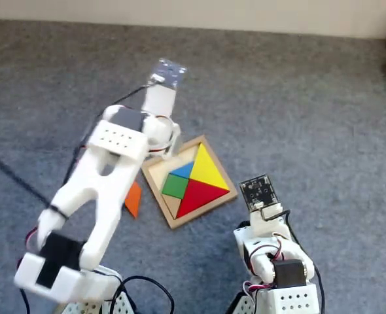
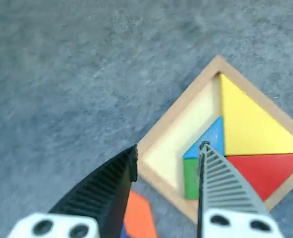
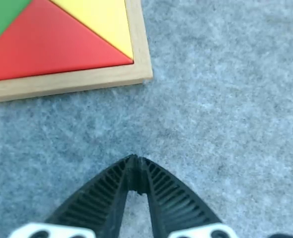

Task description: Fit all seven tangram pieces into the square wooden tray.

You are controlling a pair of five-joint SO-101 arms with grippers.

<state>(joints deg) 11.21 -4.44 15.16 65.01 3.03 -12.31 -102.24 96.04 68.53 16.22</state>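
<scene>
Left jaws spread wide, holding nothing, over tray [image 2: 186, 124] bare corner, mid-frame; right jaws pressed together, empty, nr tray rim, upper left.

A small indoor robotics test setup is suggested: a grey carpet-like cover [image 1: 311, 98] is spread throughout, a pale strip [image 1: 245, 12] is seen at twelve o'clock, a cable [image 1: 10, 173] at nine.

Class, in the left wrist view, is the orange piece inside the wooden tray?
No, the orange piece lies on the carpet, outside the tray.
</scene>
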